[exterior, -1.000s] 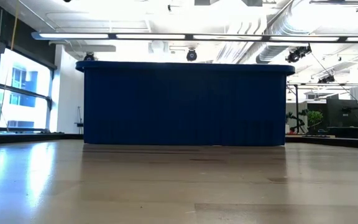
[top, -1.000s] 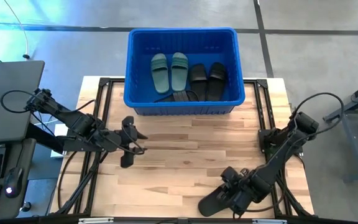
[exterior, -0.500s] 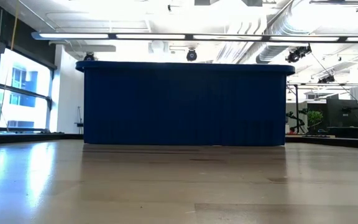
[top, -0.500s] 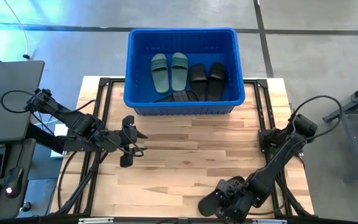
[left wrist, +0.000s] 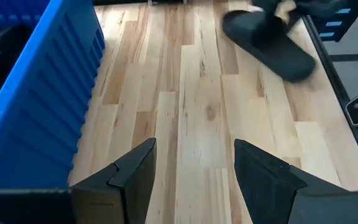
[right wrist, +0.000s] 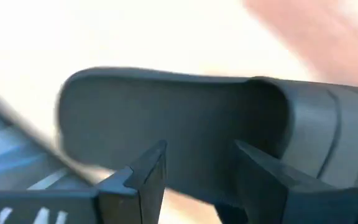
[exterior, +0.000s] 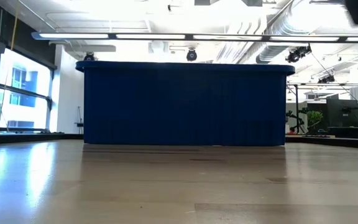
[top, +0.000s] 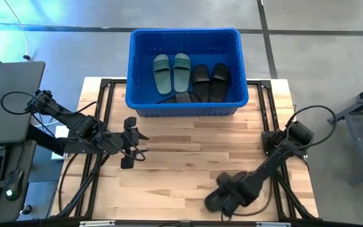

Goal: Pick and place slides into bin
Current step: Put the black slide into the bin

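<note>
The right gripper sat low over the near edge of the table, its fingers part open at the sole of a black slide — the wrist view showed that slide at the gap between them, though whether it was gripped or not could not be told. The left gripper hovered apart over the table's left side, jaws spread and empty, bare wood between its fingers. Farther off stood the blue bin at the table's far edge — inside it two green slides side by side, and black slides beside them.
</note>
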Available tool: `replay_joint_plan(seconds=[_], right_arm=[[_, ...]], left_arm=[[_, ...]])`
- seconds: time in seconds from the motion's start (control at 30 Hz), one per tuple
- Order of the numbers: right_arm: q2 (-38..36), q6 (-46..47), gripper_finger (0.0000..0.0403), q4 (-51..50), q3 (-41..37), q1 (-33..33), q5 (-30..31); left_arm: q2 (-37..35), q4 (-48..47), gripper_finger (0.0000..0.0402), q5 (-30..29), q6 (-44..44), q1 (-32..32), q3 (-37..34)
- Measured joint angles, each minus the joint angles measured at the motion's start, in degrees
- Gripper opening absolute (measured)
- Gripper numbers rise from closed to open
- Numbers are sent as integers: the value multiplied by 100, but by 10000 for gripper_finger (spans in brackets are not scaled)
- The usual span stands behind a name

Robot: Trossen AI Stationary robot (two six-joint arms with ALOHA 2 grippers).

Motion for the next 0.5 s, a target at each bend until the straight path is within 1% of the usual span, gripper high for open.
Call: replay_joint_plan(seconds=[0.23, 0.3, 0.4, 0.5], right_arm=[[0, -18, 169, -1588, 0, -584, -31], [0, -28, 169, -1735, -3, -731, -7], [2, -118, 169, -1662, 47, -881, 106], [0, -486, 169, -1695, 241, -930, 265]], left_arm=[[0, -199, 200, 1, -1, 0, 0], [0, -223, 200, 0, -1, 0, 0], [0, -294, 200, 7, -3, 0, 0], [0, -302, 200, 42, -3, 0, 0]])
